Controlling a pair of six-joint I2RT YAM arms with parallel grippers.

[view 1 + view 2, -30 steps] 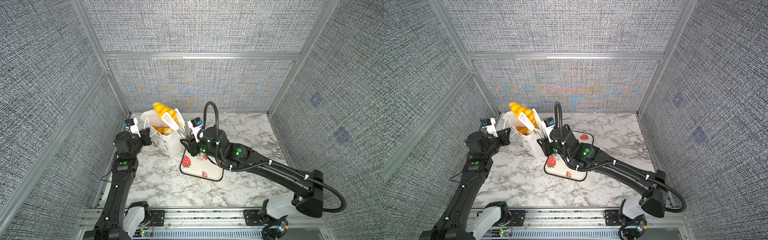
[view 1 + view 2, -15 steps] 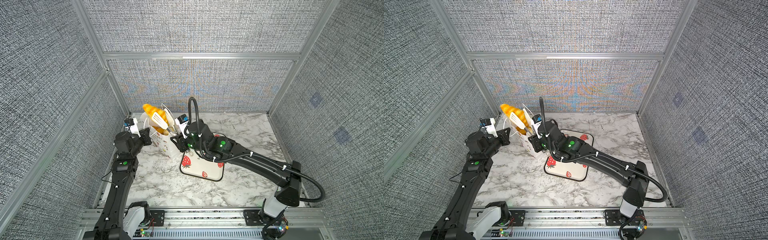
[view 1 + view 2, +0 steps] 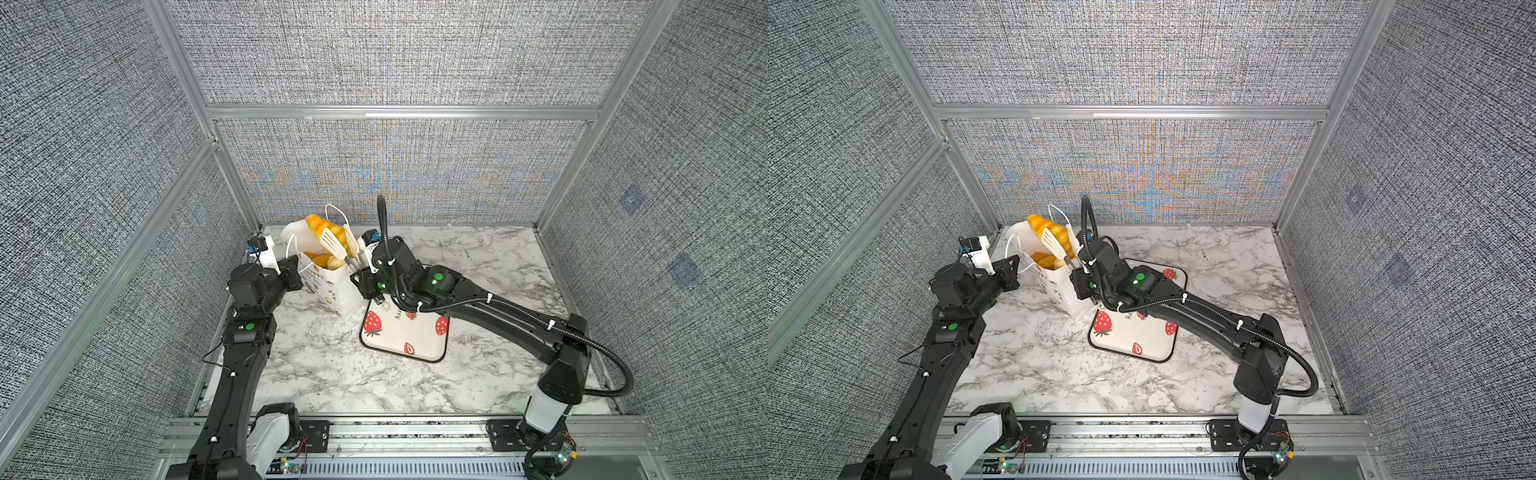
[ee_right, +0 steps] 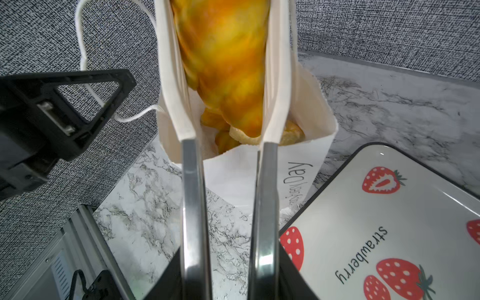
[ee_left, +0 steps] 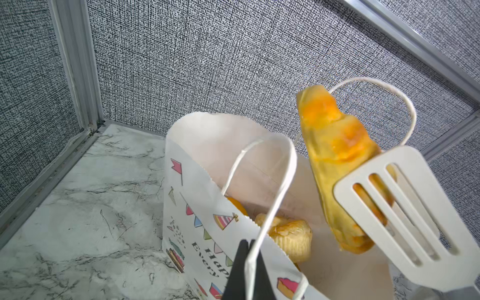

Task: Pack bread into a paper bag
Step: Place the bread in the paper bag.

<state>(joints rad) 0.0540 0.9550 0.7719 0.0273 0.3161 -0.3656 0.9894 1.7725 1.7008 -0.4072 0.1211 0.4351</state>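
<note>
The white paper bag (image 3: 332,291) (image 3: 1061,291) stands open at the back left, with several pieces of bread (image 5: 288,233) (image 4: 223,140) inside. My left gripper (image 5: 248,244) (image 3: 293,272) is shut on the bag's near cord handle (image 5: 275,197). My right gripper (image 4: 226,280) (image 3: 365,286) is shut on metal tongs (image 4: 192,194) with white slotted ends (image 5: 405,207). The tongs clamp a long golden loaf (image 3: 322,226) (image 3: 1044,225) (image 5: 330,145) (image 4: 226,52). It hangs tilted, with its lower end over the bag's mouth.
A white strawberry-print tray (image 3: 403,336) (image 3: 1142,336) (image 4: 363,220) with a black rim lies on the marble table just right of the bag, under my right arm. Grey fabric walls and aluminium posts (image 5: 78,65) close in behind and left of the bag.
The tongs with the loaf swung left over the bag, then came back right and slightly lower. The right arm's elbow shifted. The left gripper kept still on the handle.
</note>
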